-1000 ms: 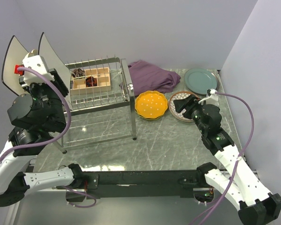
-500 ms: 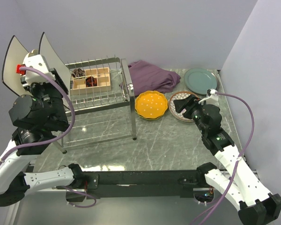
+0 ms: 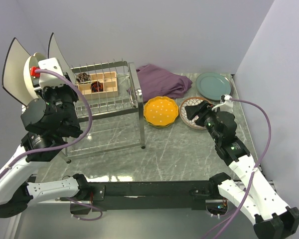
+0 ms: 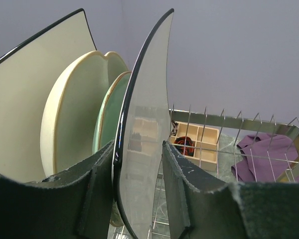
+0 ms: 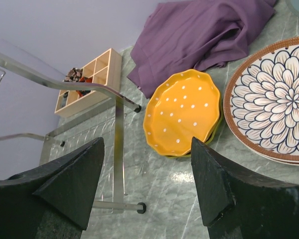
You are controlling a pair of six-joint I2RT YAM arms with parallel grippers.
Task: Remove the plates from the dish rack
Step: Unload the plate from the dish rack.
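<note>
Grey marble table [image 3: 174, 149], walled left, back and right; bare marble runs from the rack's front leg across to the right arm, the widest free lane. Dish rack [image 3: 107, 102] fills the left-back part, its left end tight to the left wall. Two white square dark-rimmed plates stand upright at that end: far square plate [image 3: 14, 64] almost at the wall, near square plate [image 4: 144, 149] just inboard, its top edge rising well above the rack wires. Purple cloth [image 3: 162, 82] is bunched at the back between the rack and the teal plate [image 3: 213, 85], which lies flat near the back-right corner. Cream plate [image 4: 70, 134] and a pale green plate [image 4: 108, 117] stand on edge between the two square ones, packed close. Orange dotted plate [image 5: 182, 117] lies flat just right of the rack leg; flower-patterned plate [image 5: 271, 99] lies just beside it. Wooden box [image 3: 97, 84] sits on the table behind the rack. Left gripper [image 4: 138, 164] is part open around the near square plate, a finger on each side of its near rim. Right gripper [image 5: 145, 149] is spread wide, holding nothing, above the flat plates. Versus a second ago: left wrist has shifted right, the near square plate's top has moved right with it, and the cream plate now shows in the top view; right arm unchanged.
</note>
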